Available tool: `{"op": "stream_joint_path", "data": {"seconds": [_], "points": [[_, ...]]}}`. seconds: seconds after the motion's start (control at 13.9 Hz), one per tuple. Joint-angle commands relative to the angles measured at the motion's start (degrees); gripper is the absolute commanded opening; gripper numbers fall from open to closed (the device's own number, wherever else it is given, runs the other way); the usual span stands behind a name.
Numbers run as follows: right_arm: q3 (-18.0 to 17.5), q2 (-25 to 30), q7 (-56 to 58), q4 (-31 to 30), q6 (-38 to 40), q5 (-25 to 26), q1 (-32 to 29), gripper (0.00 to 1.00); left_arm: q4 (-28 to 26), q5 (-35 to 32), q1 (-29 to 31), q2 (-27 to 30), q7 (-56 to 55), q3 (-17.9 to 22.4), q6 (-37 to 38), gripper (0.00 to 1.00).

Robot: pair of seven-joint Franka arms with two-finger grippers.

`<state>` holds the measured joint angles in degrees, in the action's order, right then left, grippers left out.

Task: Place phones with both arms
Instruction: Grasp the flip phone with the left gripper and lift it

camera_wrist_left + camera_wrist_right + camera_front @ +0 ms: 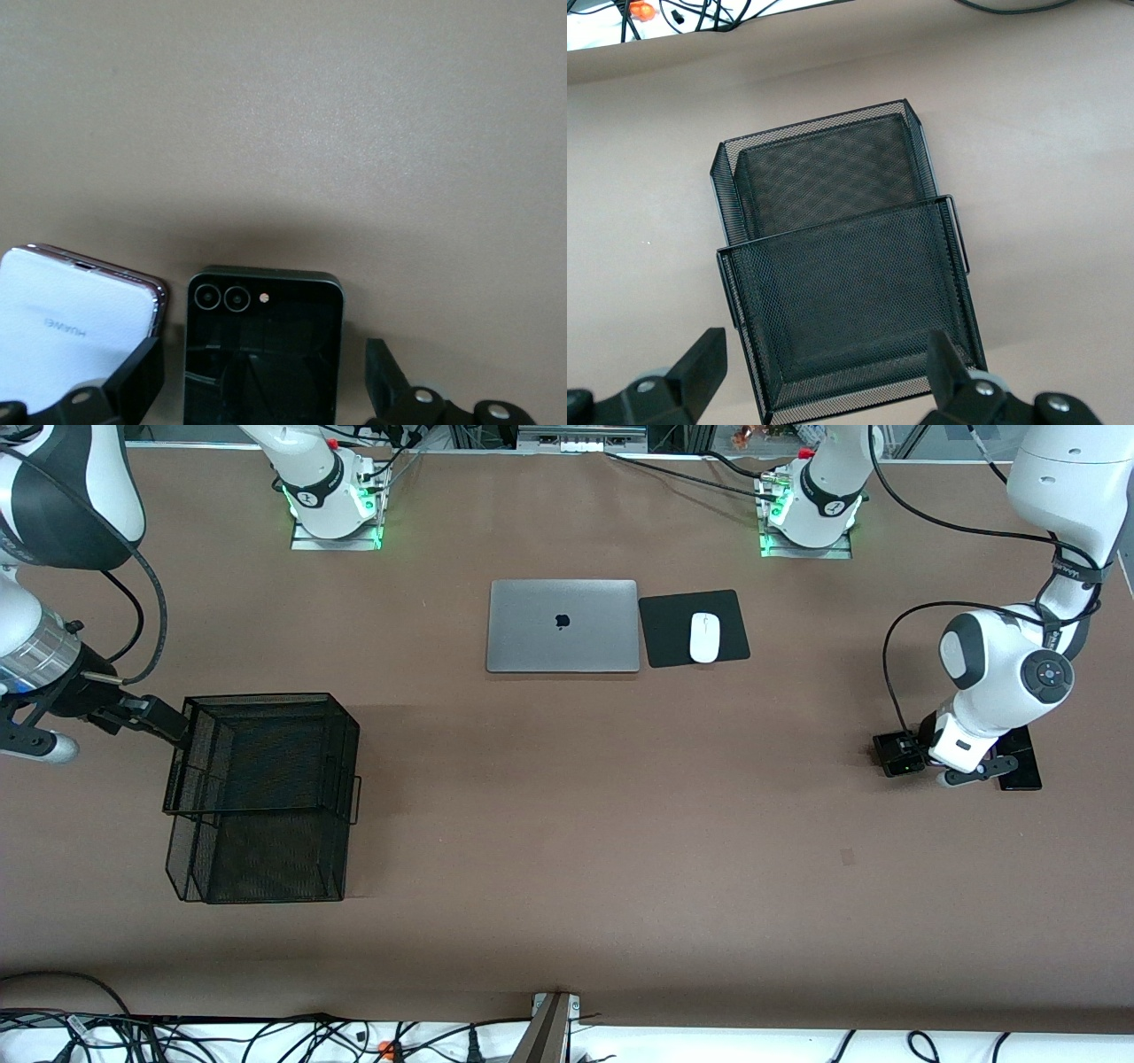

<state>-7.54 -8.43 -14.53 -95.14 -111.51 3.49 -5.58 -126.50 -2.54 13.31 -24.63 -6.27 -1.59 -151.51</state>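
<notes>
left gripper (257, 381) astride black phone (263, 354) (jaws wide)

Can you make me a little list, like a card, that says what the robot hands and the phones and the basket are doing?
left gripper: open, low over the black phone, fingers on each side of it
white phone: flat on the table, beside the black phone
long phone: on the table, partly hidden under the left arm
right gripper: open, over the basket
basket: black mesh, two tiers, nothing in it
laptop: shut, between the arm bases
mouse: on a black pad
</notes>
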Motion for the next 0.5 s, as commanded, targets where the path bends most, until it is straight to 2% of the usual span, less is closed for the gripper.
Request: {"op": "stream_joint_path", "data": {"seconds": [0.0, 0.43], "points": [[-0.2, -0.2, 0.2, 1.0, 1.0, -0.1, 0.0, 1.0, -1.6, -0.5, 0.0, -0.2, -1.1, -0.1, -2.2, 1.0], [-0.2, -0.2, 0.0, 1.0, 1.0, -0.1, 0.0, 1.0, -1.9, -0.5, 0.0, -2.5, -2.1, -0.1, -5.5, 1.0]]}}
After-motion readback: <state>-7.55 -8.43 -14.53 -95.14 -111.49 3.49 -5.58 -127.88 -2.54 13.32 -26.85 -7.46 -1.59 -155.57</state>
